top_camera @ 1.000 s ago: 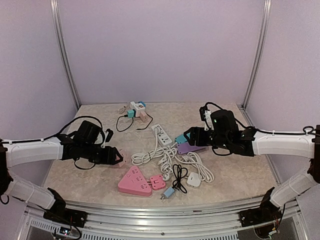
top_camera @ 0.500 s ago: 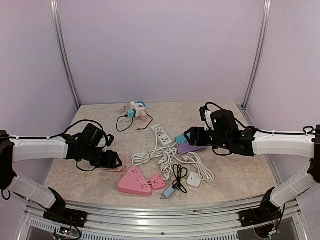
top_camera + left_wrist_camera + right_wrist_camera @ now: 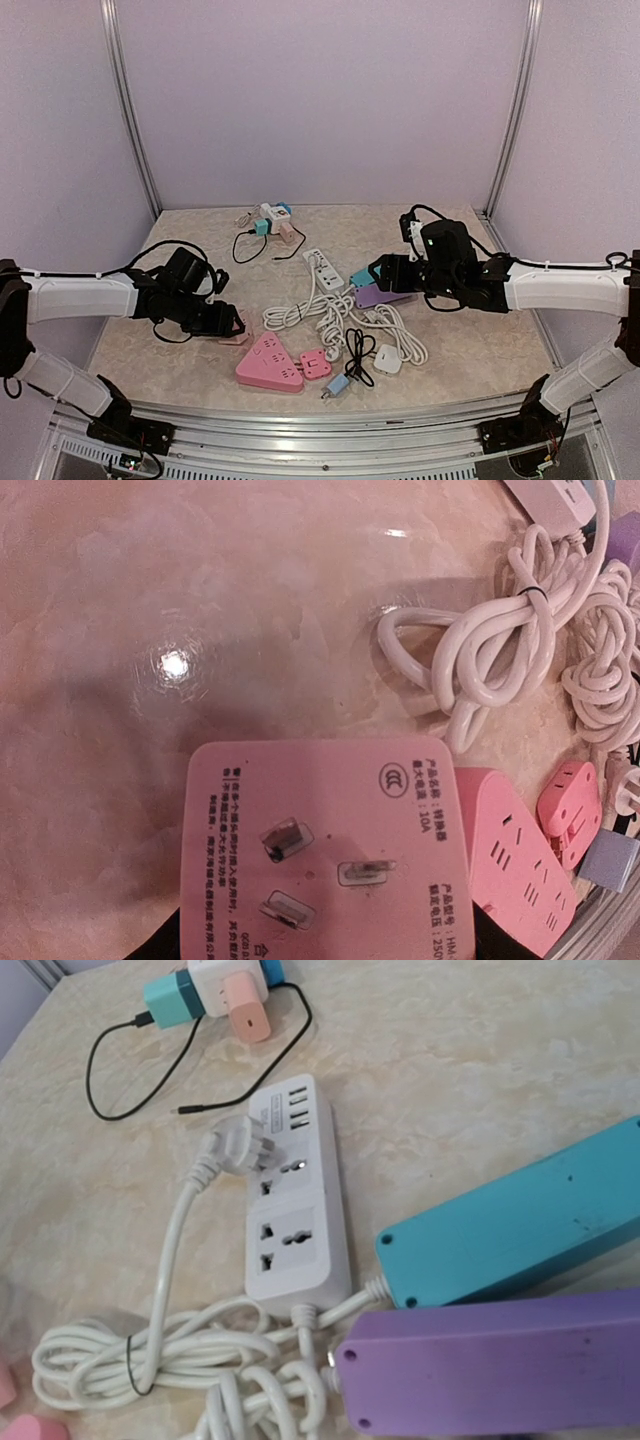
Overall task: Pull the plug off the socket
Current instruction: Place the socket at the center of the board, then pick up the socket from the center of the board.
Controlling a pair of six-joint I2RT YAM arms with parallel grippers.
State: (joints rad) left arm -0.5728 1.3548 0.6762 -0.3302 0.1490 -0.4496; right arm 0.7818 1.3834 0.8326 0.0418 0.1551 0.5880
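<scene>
Pull looks done: left pincer (image 3: 228,322) is releasing the plug (image 3: 325,850), prongs bare, just left of the socket (image 3: 268,362); right pincer (image 3: 378,272) cannot tell; next, finish the release.

plain lilac walls close the space on three sides: a back wall (image 3: 320,100), a left wall (image 3: 50,120) and a right wall (image 3: 590,120). silver metal posts (image 3: 128,110) stand in the two back corners. the tabletop (image 3: 360,225) is beige, marbled and glossy, with a small bright spot of reflected light (image 3: 174,663). a grooved aluminium rail (image 3: 330,425) runs along its near edge.
</scene>
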